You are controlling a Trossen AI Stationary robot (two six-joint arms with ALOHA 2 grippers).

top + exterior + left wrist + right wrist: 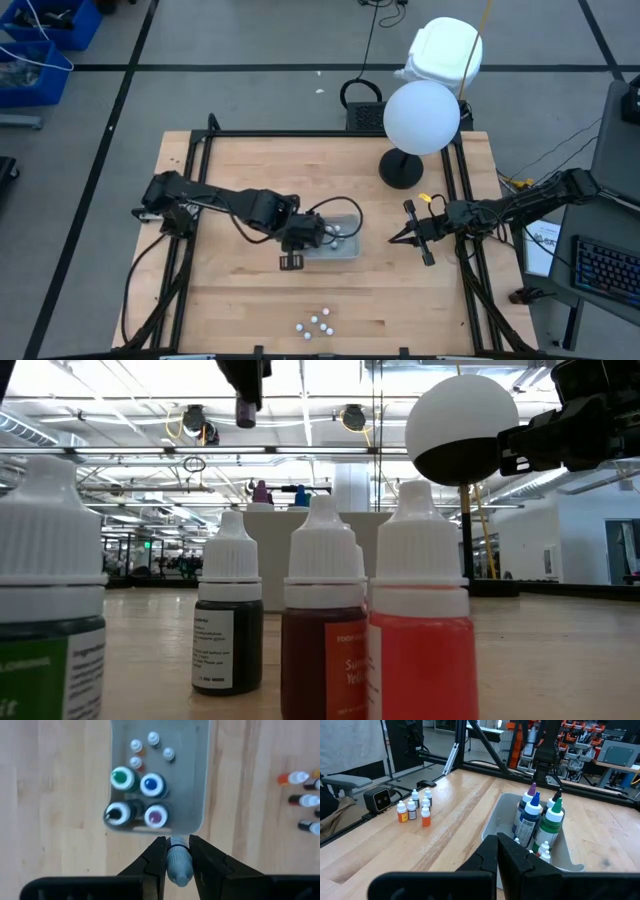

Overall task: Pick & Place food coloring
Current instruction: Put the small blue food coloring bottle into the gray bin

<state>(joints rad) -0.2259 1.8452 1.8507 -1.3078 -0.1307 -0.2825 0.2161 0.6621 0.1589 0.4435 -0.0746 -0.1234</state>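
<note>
Six small food coloring bottles (316,325) stand clustered at the table's (240,300) near edge, white-capped, their liquids orange, red and dark in the low view. Mid-table, the left gripper (177,851) hovers above the left rim of the clear tray (345,250), its jaws narrowly clamped on one small white-capped bottle (179,865). The tray holds four large bottles (137,797) with green, blue, purple and black tips, plus four small bottles (150,747). To the right, the right gripper (392,239) waits above the table, jaws closed and empty. Beyond stands a white globe lamp (421,116).
</note>
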